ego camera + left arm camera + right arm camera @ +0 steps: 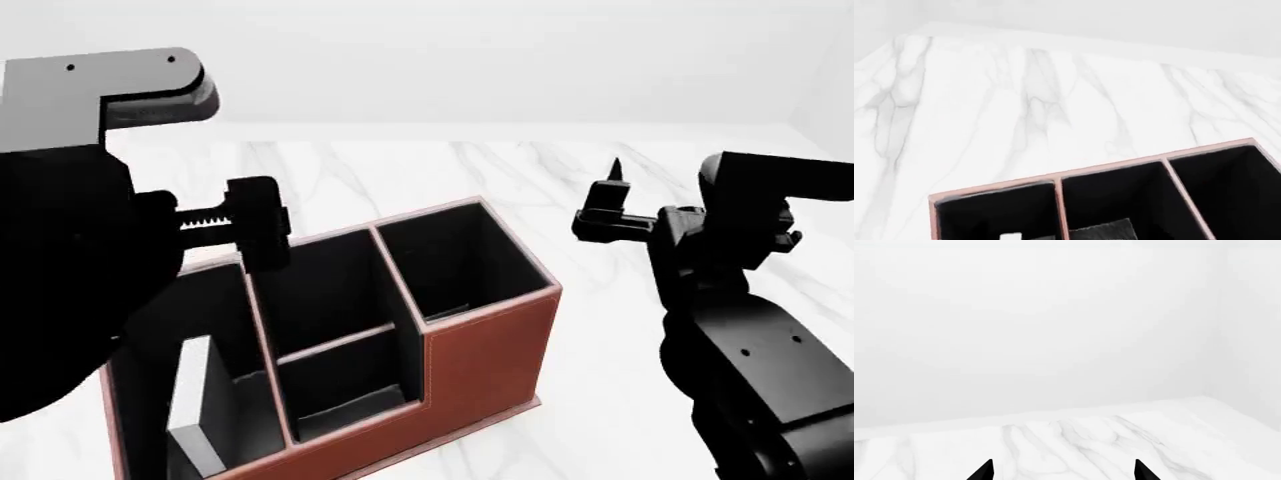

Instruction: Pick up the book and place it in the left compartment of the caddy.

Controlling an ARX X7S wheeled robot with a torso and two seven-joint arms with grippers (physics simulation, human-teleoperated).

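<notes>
Looming at the near left of our head view was our left arm point(67, 250), a black bulk whose toothed gripper point(247, 225) hung over the low end of the caddy point(481, 345). We could not tell from any view whether those fingers were spread or pressed together, since only one dark block and a rack of teeth showed, and the left wrist view caught no fingertips at all.

Below it, the book point(198, 400) stood on edge inside the left compartment point(147, 330), the long black-lined slot at the caddy's low end, its pale side facing us and its dark cover turned away. It was free of both grippers. Our left wrist view looked down on the reddish rim and black wells of the caddy, with a small white patch that may have been the book's pages at the frame's edge.

Our right arm point(747, 340) was raised well apart from the caddy, over the white marble table point(561, 170). Its gripper point(1063, 470) showed two black fingertips point(985, 471) standing well apart with nothing between them, pointing across the bare marble toward a plain white wall point(1054, 315).
</notes>
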